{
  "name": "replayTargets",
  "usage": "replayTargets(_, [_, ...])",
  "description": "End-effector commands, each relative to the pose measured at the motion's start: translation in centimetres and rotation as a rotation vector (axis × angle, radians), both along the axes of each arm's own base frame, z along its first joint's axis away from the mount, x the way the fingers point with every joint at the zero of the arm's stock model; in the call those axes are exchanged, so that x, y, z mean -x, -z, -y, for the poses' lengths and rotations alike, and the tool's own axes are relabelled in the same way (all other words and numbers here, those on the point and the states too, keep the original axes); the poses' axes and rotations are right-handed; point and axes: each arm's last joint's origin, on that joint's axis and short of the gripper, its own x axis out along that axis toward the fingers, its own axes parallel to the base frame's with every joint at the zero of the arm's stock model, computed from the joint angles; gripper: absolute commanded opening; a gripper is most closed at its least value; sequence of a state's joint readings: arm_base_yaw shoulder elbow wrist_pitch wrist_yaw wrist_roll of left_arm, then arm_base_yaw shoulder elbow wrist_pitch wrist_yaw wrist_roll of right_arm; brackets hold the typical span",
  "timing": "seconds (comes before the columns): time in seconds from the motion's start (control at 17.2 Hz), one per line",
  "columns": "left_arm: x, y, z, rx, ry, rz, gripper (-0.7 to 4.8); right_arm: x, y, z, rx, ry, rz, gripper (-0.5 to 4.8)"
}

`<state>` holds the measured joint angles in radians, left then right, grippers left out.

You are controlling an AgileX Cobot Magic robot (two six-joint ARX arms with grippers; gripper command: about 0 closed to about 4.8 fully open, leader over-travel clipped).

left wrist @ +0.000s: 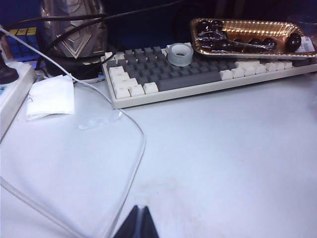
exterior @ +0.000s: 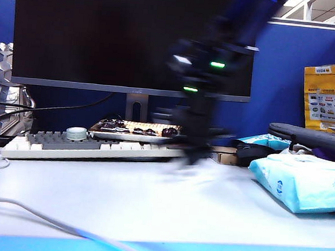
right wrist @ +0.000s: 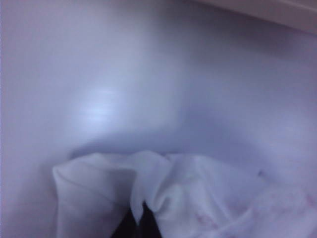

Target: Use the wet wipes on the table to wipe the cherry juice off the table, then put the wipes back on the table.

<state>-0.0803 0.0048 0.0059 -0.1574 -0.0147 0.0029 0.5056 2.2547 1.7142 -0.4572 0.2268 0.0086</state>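
An office cubicle: blue partition walls (exterior: 286, 76) close in a pale desk (exterior: 150, 205) with a blue front edge, bearing a wide monitor (exterior: 105, 35) at its back edge, a keyboard (left wrist: 198, 74), cables (left wrist: 133, 148) and a power strip (left wrist: 12, 94).

Exterior low at table (exterior: 122, 203) edge; wrists near surface; keyboard (exterior: 97, 149) shared.

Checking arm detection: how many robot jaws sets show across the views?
2. The left gripper sits shut, low over the table before the keyboard. The right gripper is shut on the wet wipe, pressed to the table.
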Motion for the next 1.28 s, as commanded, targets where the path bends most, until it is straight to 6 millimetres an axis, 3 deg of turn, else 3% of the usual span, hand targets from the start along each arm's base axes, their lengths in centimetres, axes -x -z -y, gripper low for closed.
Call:
replayTargets(0.06, [0.0,0.1,0.0,0.002,0.0,-0.01,-0.03,-1.8,2.4,7.5,0.113,0.291,-0.11,-0.05])
replayTargets(0.23, [0.0,0.1,0.0,0.002,-0.001,-0.01,-0.03,-3.0,2.3,10.8,0.046,0.389,-0.107,-0.05])
replayTargets(0.35, [0.0,0.1,0.0,0.002,0.0,-0.01,-0.03,-3.2,2.2,10.0,-0.113,0.257,-0.145,-0.05])
replayTargets(0.52, [0.0,0.1,0.0,0.002,-0.001,-0.01,-0.03,-2.1,1.9,5.8,-0.333,0.02,-0.243,-0.05])
replayTargets(0.64, [0.0,0.1,0.0,0.002,0.0,-0.01,-0.03,0.0,1.2,0.8,-0.346,-0.233,-0.284,-0.05])
replayTargets(0.81, [0.0,0.1,0.0,0.002,0.0,-0.01,-0.03,1.4,0.2,-1.5,-0.311,-0.279,-0.343,-0.05])
replayTargets(0.99, [0.0,0.1,0.0,0.002,0.0,-0.01,-0.03,1.4,-1.1,-2.1,-0.295,-0.295,-0.33,0.0])
replayTargets(1.05, [0.0,0.1,0.0,0.002,0.0,-0.01,-0.03,1.2,-1.9,-2.2,-0.301,-0.298,-0.317,0.56])
replayTargets(1.1, [0.0,0.1,0.0,0.002,0.0,-0.01,-0.03,0.9,-3.5,-2.3,-0.303,-0.299,-0.309,2.08])
replayTargets(1.16, [0.0,0.1,0.0,0.002,0.0,-0.01,-0.03,0.8,-4.7,-2.4,-0.302,-0.297,-0.304,2.68])
replayTargets(1.28, [0.0,0.1,0.0,0.002,0.0,-0.01,-0.03,0.7,-7.3,-2.5,-0.298,-0.295,-0.298,2.65])
